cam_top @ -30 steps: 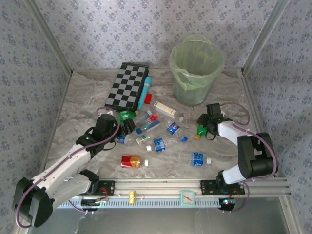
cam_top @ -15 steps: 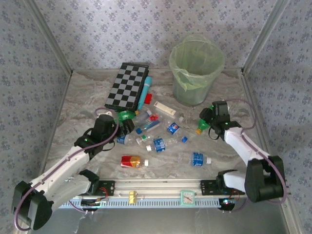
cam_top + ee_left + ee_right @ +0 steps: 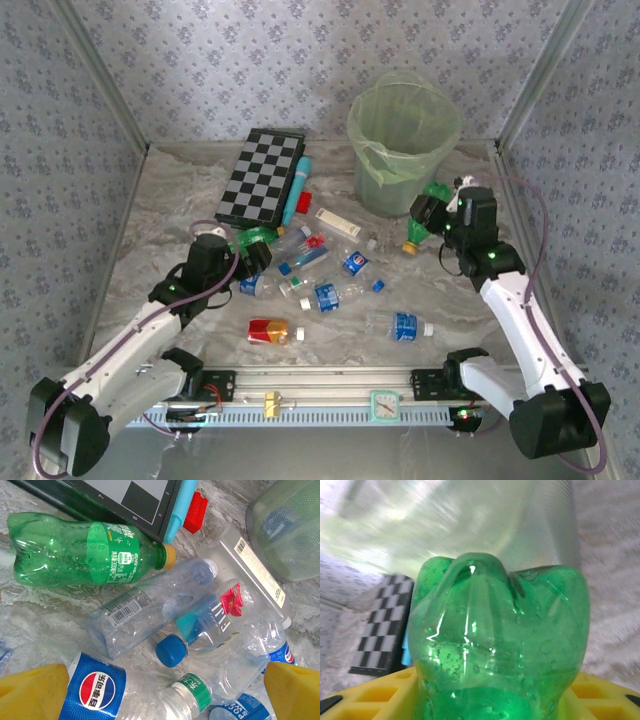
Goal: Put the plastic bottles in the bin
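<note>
The right fingers (image 3: 375, 692) grip a green plastic bottle (image 3: 495, 645), cap tilted downward, just beside the pale-green bin (image 3: 392, 180). The left fingers (image 3: 32, 692) stand wide open over bottles (image 3: 150, 615) lying on the surface (image 3: 170, 210).

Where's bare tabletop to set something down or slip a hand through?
Bare: the tabletop left of the checkerboard up to the wall, and the corner right of the bin. Crowded: the bottles heaped mid-table, between checkerboard and near rail.
</note>
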Robot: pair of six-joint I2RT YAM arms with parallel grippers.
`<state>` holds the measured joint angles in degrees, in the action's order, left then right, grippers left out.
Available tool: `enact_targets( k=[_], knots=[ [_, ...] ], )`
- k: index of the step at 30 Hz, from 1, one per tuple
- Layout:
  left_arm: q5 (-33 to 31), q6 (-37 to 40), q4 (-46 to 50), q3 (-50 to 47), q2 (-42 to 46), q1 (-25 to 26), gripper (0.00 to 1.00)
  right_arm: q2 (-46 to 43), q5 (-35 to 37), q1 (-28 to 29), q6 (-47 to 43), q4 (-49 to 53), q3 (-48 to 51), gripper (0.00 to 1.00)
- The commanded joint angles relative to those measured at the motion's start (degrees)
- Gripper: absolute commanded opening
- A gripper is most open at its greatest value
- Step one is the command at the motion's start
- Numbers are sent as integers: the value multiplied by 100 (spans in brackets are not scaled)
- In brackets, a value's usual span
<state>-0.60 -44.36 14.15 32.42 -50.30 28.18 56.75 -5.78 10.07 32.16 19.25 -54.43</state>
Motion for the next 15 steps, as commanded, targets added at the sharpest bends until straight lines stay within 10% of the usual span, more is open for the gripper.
enact_targets(
  k=[1,15],
  knots=[
    [95,195,-170,150,-35,-67,100,178,-270,26,-406,292,-784,52],
    [113,584,-657,146,-314,-149,100,2709,-157,-176,-843,357,-3947,53]
  ],
)
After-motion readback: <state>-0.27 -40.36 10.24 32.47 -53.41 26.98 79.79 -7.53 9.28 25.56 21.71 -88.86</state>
